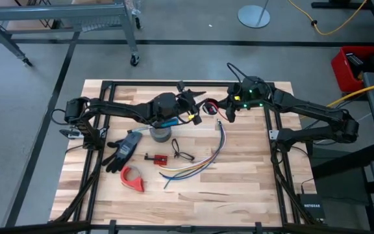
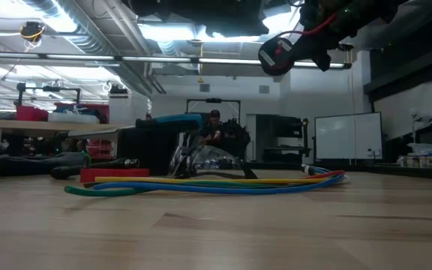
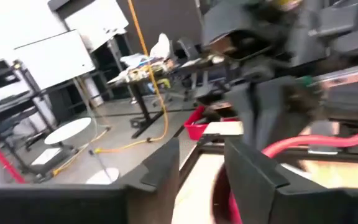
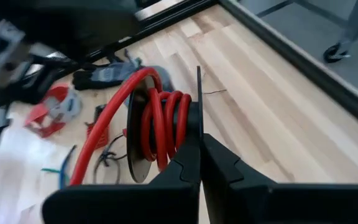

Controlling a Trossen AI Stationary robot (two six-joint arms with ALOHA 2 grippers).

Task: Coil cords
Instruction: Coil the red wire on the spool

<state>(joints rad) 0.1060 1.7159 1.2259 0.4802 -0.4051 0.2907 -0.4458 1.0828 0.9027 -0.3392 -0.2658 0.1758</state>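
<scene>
Wooden tabletop below; right gripper clenched on the red coil held aloft. Left gripper, fingers parted and empty, should regrasp the free strand close beside the coil, keeping tension for a tidy next wrap.

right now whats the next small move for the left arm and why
Probably bring the left gripper back onto the loose red strand and lay another turn. The right gripper, jaws shut, holds the red coil above the table, while the left jaws stand open with that strand unwound.
</scene>
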